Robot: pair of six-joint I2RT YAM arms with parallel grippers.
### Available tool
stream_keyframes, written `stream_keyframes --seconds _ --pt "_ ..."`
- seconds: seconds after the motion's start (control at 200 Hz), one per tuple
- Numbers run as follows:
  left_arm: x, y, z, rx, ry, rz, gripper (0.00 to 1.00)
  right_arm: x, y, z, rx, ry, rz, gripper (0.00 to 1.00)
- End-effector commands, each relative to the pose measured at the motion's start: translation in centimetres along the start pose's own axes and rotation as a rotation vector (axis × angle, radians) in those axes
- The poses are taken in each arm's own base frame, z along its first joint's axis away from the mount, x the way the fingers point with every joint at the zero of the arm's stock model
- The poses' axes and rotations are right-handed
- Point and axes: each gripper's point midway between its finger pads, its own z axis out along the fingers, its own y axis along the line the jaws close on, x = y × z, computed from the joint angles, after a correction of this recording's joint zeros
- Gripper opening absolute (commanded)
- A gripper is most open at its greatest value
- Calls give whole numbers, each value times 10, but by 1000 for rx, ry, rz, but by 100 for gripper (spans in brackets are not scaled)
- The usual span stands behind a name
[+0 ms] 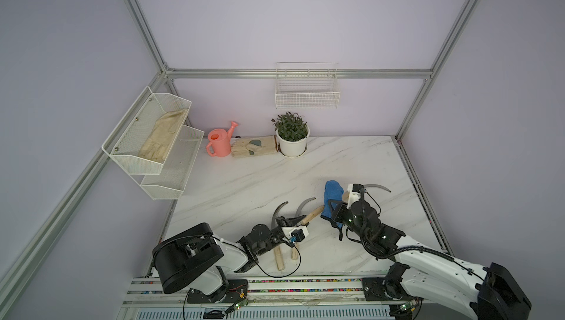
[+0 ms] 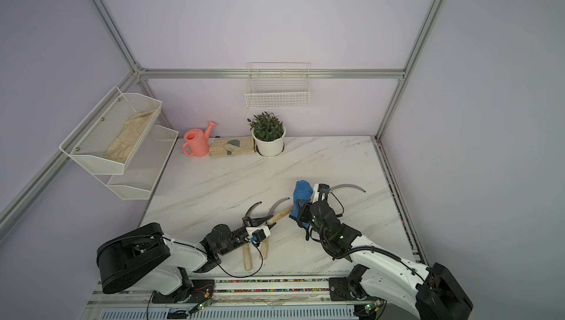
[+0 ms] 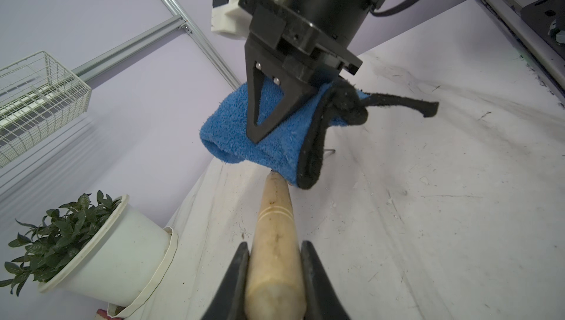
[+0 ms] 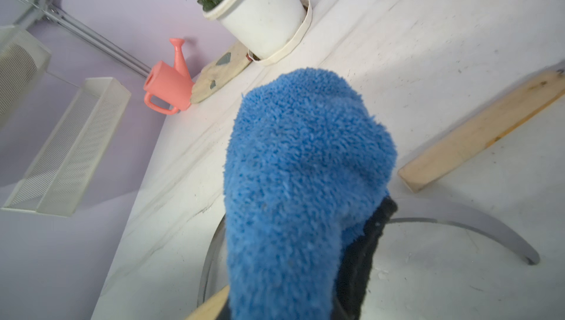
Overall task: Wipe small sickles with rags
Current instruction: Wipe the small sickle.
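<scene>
Left gripper (image 3: 276, 275) is clamped tight on the wooden handle of the first sickle (image 1: 313, 214), near the middle of the marble table (image 1: 244, 181). The handle runs right and a little far, straight at the blue cloth (image 1: 331, 194). Right gripper (image 3: 259, 135) is pinched shut on that cloth, just right of the handle's blade end. In the right wrist view the cloth hangs over the middle of this sickle's curved blade (image 4: 477, 230), with grey metal showing on either side of it. Cannot tell whether the cloth is folded round the blade or only lies on it. The second sickle (image 1: 279, 259) and third sickle (image 1: 294, 253) lie flat beneath the left arm, handles toward the near edge and blades pointing far. The fourth sickle (image 1: 379, 185) is right of the cloth; its blade shows past the right wrist and its handle is mostly hidden. Along the far edge, left to right, stand a pink watering can (image 1: 218, 144), beige gloves (image 1: 253, 147) and a potted plant (image 1: 292, 145). Another glove (image 1: 162, 138) lies in the mesh shelf (image 1: 122, 150) on the left wall.
</scene>
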Motion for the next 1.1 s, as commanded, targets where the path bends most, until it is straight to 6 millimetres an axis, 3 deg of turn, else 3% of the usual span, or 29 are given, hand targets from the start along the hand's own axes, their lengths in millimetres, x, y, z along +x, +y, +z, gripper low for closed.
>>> stream_keyframes --seconds 0.0,0.105,0.31,0.465,0.615,0.995,1.09 --pt "-7 0 -5 -4 -40 9 0 -17 -31 -14 108 -78 57 0" --pt "-9 -1 -6 0 -45 9 0 -22 -38 -16 94 -77 75 0" --pt "-10 -1 -6 -1 -50 10 0 -10 15 10 -108 46 -11 0" --pt "-10 0 -6 -2 -49 12 0 5 20 28 -89 92 -35 0" --pt "-11 -1 -6 -2 -51 13 0 10 -17 34 76 72 11 0" --pt "-13 1 -10 -9 -58 6 0 15 -125 8 410 -6 157 0" --pt "-13 2 -10 -12 -56 6 0 17 -143 0 460 -20 197 0"
